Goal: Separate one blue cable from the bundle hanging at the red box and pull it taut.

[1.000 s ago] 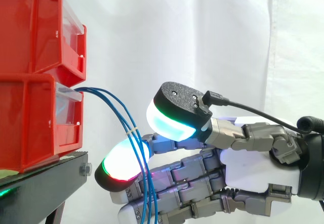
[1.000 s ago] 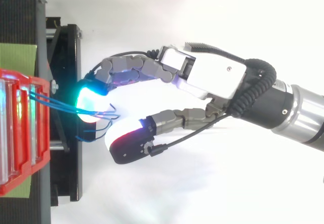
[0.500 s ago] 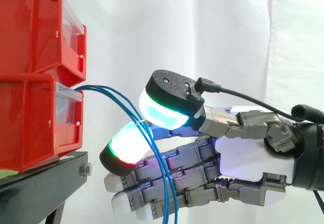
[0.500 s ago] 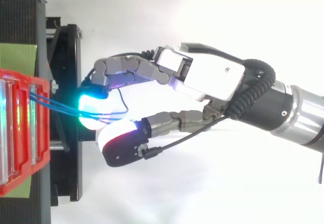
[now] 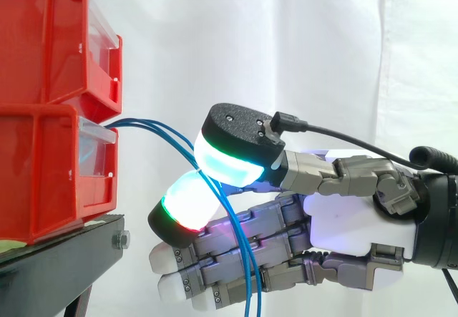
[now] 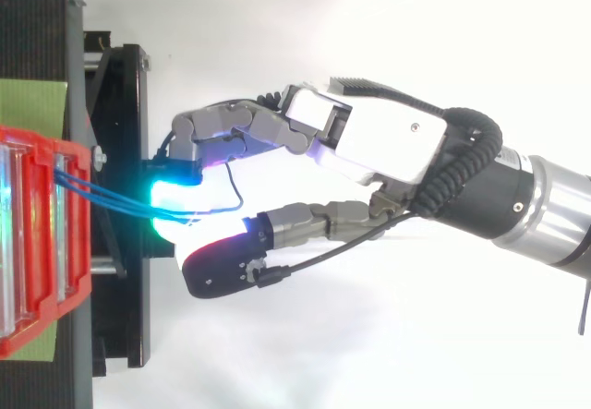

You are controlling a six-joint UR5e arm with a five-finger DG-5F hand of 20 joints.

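Separation of one strand is the step in hand, and by my judgement it is not yet settled. The blue cables point(image 5: 143, 123) leave the front of the lower red box point(image 5: 50, 174), which sits under a second red bin point(image 5: 50, 38) on the black stand point(image 5: 64, 260). They arc out to the right and drop between two glowing pads point(image 5: 229, 165) of the hand point(image 5: 358, 224). Below the pads they hang loose across the other fingers and run out of the bottom of the side view.

The hand is clenched in a pinch. The thumb pad presses down from above and a finger pad point(image 5: 187, 204) meets it from below, with the cables caught where the two touch. I cannot tell whether one strand or several lie in that pinch. From the top view the hand point(image 6: 388, 141) reaches in from the right, and the cables point(image 6: 102, 195) run nearly straight from the box to the cyan-lit pad.

The stretch between box and pads curves in the side view, so the cable does not look fully taut. The next move probably calls for a firm pinch and a steady draw away from the box. It would help to check first that only one strand is held, since a pull on the whole bundle would separate nothing.
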